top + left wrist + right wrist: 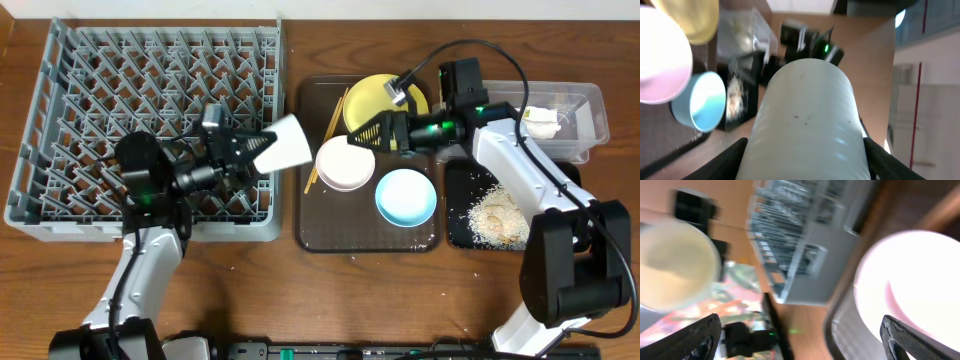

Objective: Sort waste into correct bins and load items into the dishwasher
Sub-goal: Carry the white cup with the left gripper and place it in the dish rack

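Note:
My left gripper (250, 148) is shut on the small white cup (288, 143), held sideways at the grey dish rack's (60, 130) right edge; the cup (807, 120) fills the left wrist view between the fingers. My right gripper (368, 132) is open and empty, just above the white bowl (345, 165) on the dark-brown tray. The white bowl (920, 290) shows large in the right wrist view, the cup (675, 265) at far left. The yellow plate (375, 100), light-blue bowl (405, 196) and chopsticks (325, 140) lie on that tray. Rice scraps (498, 215) lie in the black tray (455, 215). A crumpled white wrapper (540, 122) sits in the clear tub (590, 105).
The dark-brown serving tray (310, 225) sits mid-table between the rack and the bins. A cable loops over the yellow plate. A few rice grains are scattered on the wood near the front right.

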